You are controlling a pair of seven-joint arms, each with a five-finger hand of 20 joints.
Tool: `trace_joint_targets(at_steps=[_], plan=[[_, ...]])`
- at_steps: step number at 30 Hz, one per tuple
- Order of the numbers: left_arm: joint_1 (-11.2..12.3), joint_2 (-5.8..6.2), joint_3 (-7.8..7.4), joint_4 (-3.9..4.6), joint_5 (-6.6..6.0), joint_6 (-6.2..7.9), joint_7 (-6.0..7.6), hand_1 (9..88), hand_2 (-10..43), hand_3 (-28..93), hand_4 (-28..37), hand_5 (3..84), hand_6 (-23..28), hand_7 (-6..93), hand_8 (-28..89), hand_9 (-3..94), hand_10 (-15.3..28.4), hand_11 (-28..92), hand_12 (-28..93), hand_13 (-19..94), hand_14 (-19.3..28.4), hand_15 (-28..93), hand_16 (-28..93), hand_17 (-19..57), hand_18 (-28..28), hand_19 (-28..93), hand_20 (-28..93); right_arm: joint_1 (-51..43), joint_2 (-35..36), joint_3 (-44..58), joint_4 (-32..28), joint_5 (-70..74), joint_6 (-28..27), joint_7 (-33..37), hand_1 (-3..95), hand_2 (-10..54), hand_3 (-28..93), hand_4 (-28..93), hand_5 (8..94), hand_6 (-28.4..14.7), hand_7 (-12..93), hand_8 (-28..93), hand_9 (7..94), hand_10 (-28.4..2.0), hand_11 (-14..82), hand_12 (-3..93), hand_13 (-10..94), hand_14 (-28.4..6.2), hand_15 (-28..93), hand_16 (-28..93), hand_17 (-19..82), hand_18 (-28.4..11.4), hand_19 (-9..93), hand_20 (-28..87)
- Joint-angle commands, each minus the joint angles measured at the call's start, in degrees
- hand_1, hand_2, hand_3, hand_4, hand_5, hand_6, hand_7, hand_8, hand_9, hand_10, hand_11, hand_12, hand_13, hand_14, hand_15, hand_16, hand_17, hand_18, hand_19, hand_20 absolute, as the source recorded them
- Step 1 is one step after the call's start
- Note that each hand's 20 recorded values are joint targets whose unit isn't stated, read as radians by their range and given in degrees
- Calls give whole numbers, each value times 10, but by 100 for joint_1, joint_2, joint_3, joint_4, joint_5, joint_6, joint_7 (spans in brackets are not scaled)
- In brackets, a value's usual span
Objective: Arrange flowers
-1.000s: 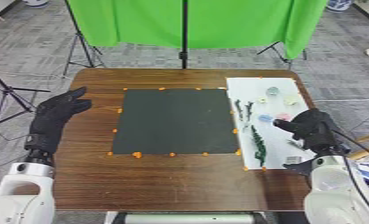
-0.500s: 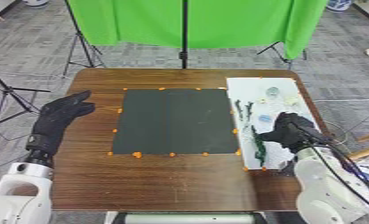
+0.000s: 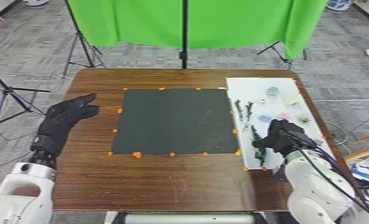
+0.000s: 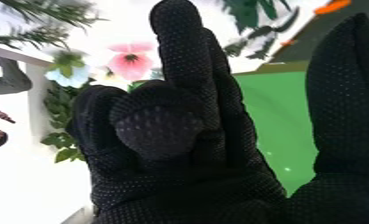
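My right hand point(image 3: 283, 136) is over the near half of the white board, beside the long green stem point(image 3: 259, 154); contact cannot be told. A pink flower point(image 3: 283, 116), a blue flower point(image 3: 265, 118), a pale yellow one point(image 3: 290, 100) and thin green sprigs point(image 3: 239, 108) lie farther back on the board. The right wrist view has my right hand point(image 4: 207, 170) with some fingers straight, others bent, and nothing visible held; a pink flower point(image 4: 132, 63) and a pale blue flower point(image 4: 68, 75) appear beyond it. My left hand point(image 3: 68, 112) is relaxed at the table's left side.
The white board point(image 3: 243, 85) lies on the right part of the brown table point(image 3: 180, 182). A dark square mat point(image 3: 176, 121), edged with orange markers, covers the middle. Behind the table hang a green cloth point(image 3: 243, 25) and a thin black stand point(image 3: 184, 52).
My right hand has moved left and slightly nearer over the board, from its right side toward the long stem, uncovering the pink flower. My left hand has shifted slightly to the right.
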Motion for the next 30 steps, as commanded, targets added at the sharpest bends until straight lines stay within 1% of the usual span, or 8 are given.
trace_joint_targets(at_steps=[1, 13, 16, 18, 19, 27, 28, 30], plan=[[77, -44, -20, -16, 26, -56, -84, 314, 80, 610, -206, 481, 76, 73, -50, 494, 162, 176, 103, 408, 200, 165, -31, 122, 132, 144, 142, 55, -40, -210, 121, -47, -107, 181, 334, -95, 588, -212, 697, -77, 129, -49, 820, -165, 200, 238, 900, -17, 601, 346, 554, -185, 932, 510], [62, -56, -17, -11, 30, -89, -152, 314, 80, 609, -205, 481, 77, 72, -51, 492, 163, 175, 103, 406, 200, 165, -30, 120, 131, 143, 141, 318, -128, -728, 331, -77, -239, 430, 348, -95, 576, -215, 727, -83, 135, -47, 842, -167, 211, 238, 921, -5, 582, 357, 581, -173, 932, 501], [96, -53, -28, -37, 24, -29, -164, 314, 80, 608, -205, 481, 77, 72, -51, 491, 163, 175, 104, 406, 201, 165, -30, 120, 131, 143, 141, 388, -126, -957, 432, -4, -392, 422, 357, -95, 573, -211, 733, -84, 140, -46, 849, -167, 213, 238, 927, 2, 575, 362, 593, -164, 932, 495], [79, -66, -24, -35, 33, -45, -190, 314, 80, 608, -205, 481, 77, 72, -51, 492, 163, 175, 104, 406, 201, 165, -30, 119, 131, 142, 141, 460, -145, -1128, 516, 89, -641, 503, 363, -95, 571, -208, 736, -84, 140, -46, 851, -169, 213, 238, 930, 4, 574, 366, 597, -161, 932, 490], [81, -76, -19, -41, 45, -53, -194, 314, 80, 608, -206, 481, 77, 72, -50, 491, 164, 175, 104, 405, 201, 165, -30, 119, 131, 143, 141, 437, -138, -1191, 549, 106, -596, 484, 365, -95, 573, -206, 737, -85, 141, -46, 852, -170, 213, 238, 932, 5, 572, 366, 599, -158, 932, 489], [136, -102, -45, -87, 49, -39, -210, 314, 81, 608, -206, 481, 78, 71, -50, 492, 165, 175, 103, 404, 201, 165, -30, 119, 130, 141, 140, 457, -278, -1448, 778, 49, -508, 444, 474, -95, 593, -187, 758, -74, 182, -38, 873, -159, 259, 255, 937, 26, 602, 336, 637, -132, 932, 466], [108, -99, -41, -76, 52, -65, -224, 314, 80, 609, -206, 481, 78, 71, -50, 491, 165, 175, 103, 404, 201, 165, -30, 118, 130, 141, 140, 446, -291, -1434, 779, 88, -527, 453, 479, -95, 599, -183, 758, -73, 186, -30, 875, -157, 264, 256, 937, 27, 605, 330, 638, -131, 932, 465], [105, -97, -47, -79, 60, -75, -231, 314, 81, 608, -206, 481, 78, 71, -50, 491, 165, 175, 103, 404, 201, 165, -30, 118, 130, 141, 140, 410, -294, -1455, 781, 57, -434, 420, 515, -95, 568, -168, 759, -72, 180, 125, 880, -152, 271, 275, 937, 30, 617, 310, 649, -122, 929, 455]])
